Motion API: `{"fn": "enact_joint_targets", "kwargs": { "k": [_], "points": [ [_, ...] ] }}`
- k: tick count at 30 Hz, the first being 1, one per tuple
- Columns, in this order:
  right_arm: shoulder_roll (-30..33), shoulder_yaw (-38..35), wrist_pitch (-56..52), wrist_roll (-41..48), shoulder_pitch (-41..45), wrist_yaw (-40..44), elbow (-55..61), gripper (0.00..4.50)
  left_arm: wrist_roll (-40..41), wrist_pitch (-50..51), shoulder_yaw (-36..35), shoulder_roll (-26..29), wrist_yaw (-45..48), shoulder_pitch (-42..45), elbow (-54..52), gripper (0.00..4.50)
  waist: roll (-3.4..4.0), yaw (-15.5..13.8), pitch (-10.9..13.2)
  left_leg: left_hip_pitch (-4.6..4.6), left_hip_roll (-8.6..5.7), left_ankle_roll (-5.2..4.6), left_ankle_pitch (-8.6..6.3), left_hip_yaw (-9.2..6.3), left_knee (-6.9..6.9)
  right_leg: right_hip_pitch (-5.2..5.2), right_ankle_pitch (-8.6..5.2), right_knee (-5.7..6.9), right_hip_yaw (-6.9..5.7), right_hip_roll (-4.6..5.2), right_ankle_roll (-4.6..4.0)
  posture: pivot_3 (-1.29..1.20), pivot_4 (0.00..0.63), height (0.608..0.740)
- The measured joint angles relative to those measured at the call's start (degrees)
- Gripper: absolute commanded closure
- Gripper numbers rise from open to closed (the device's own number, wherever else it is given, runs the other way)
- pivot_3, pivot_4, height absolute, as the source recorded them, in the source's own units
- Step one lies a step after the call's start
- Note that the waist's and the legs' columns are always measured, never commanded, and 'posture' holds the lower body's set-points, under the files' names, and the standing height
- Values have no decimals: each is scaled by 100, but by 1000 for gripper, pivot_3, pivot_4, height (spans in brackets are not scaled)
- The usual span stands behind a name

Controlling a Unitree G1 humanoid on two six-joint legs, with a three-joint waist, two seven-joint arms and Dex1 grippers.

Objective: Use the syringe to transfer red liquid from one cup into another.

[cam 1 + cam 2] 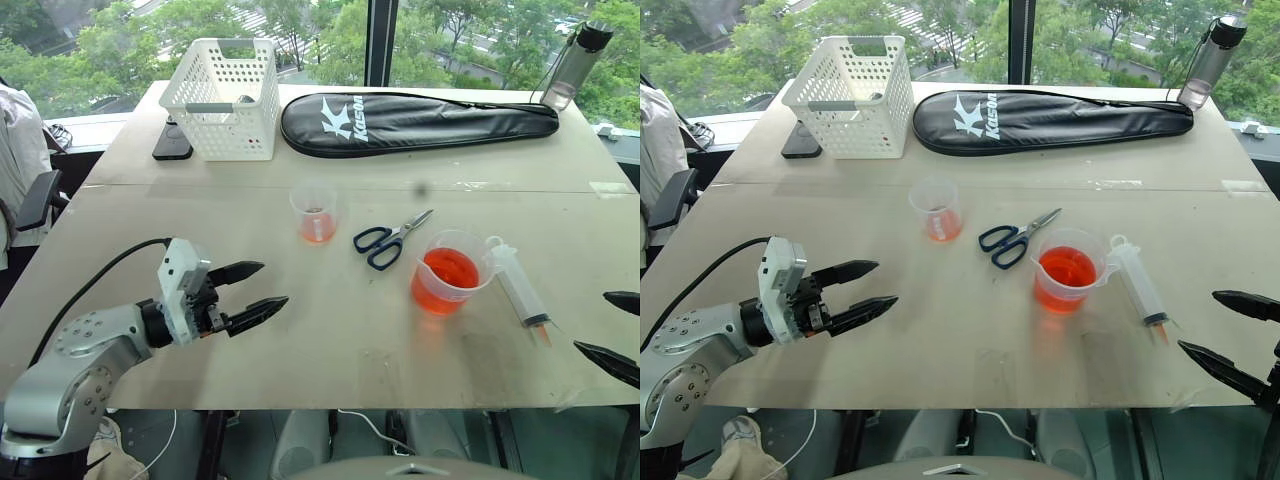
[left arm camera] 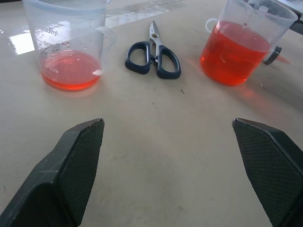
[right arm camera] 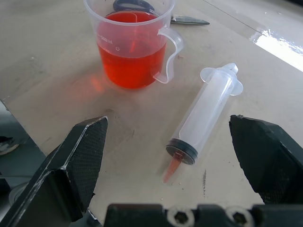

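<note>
Right wrist view gives me the syringe [image 3: 206, 111]: clear smooth plastic barrel, flanged end, short orange-red tip, lying flat on the matte beige tabletop [image 1: 330, 330], just beside the handle of the wide beaker [image 1: 450, 270]. Beaker is clear w/ pouring lip, side handle, printed marks, roughly half full of red liquid [image 1: 445, 278]. Smaller tapered cup [image 1: 315, 212] stands well apart, w/ a thin red layer at its bottom. Blue-handled scissors [image 1: 390, 240] lie between the 2 cups. Farther back: white perforated basket [image 1: 224, 98], black zippered racket case [image 1: 415, 122], dark phone [image 1: 172, 143], bottle [image 1: 575, 62] at the far corner. My left end effector [image 1: 255, 290] is spread wide, holding nothing, textured black fingers over bare tabletop. Right end effector [image 1: 615, 335] also wide, empty, near the syringe's tip.
</note>
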State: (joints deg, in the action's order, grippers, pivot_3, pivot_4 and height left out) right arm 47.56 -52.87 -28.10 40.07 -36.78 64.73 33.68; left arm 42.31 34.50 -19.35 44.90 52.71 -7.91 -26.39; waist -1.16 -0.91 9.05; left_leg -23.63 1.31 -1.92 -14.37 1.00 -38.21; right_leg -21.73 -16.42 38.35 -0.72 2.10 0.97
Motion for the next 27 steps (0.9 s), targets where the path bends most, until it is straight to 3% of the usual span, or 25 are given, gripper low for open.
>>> {"fn": "enact_joint_targets", "kwargs": {
  "k": [6, 11, 17, 24, 27],
  "points": [
    [-61, 52, -66, 260, 477, -285, 193, 0, 102, 172, 291, -104, -210, 747, -37, 86, 3, -14, 0, 1, -1, 0, 0, -1, -5, 4, 2, 1, -2, 0, 1, 0, 150, 724],
    [-28, 62, -184, 444, 631, -383, 328, 0, 184, 319, 471, -185, -361, 859, -85, 86, 4, 6, 1, -4, -2, -2, -1, 1, -2, -1, 14, 0, -2, -5, 24, 0, 150, 724],
    [554, 261, -498, 1125, 1364, -602, 810, 0, 167, 656, 973, -278, -908, 1431, -446, 86, 9, -5, 7, 0, -2, -2, -1, -1, -10, 6, 16, 3, -2, -8, 26, 0, 150, 724],
    [703, 221, -575, 1345, 1429, -496, 1000, 0, 508, 2882, 1881, 45, -2033, 3322, -830, 86, 0, -77, 9, -6, -9, -2, 0, -6, -12, 6, 18, 2, -4, -16, 34, 0, 150, 724],
    [719, 197, -588, 1399, 1471, -510, 987, 0, 551, 3368, 2114, -21, -2182, 3714, -742, 86, 0, -22, 10, -6, -9, -1, 0, -5, -12, 6, 18, 2, -4, -17, 35, 0, 150, 724]
  ]
}}
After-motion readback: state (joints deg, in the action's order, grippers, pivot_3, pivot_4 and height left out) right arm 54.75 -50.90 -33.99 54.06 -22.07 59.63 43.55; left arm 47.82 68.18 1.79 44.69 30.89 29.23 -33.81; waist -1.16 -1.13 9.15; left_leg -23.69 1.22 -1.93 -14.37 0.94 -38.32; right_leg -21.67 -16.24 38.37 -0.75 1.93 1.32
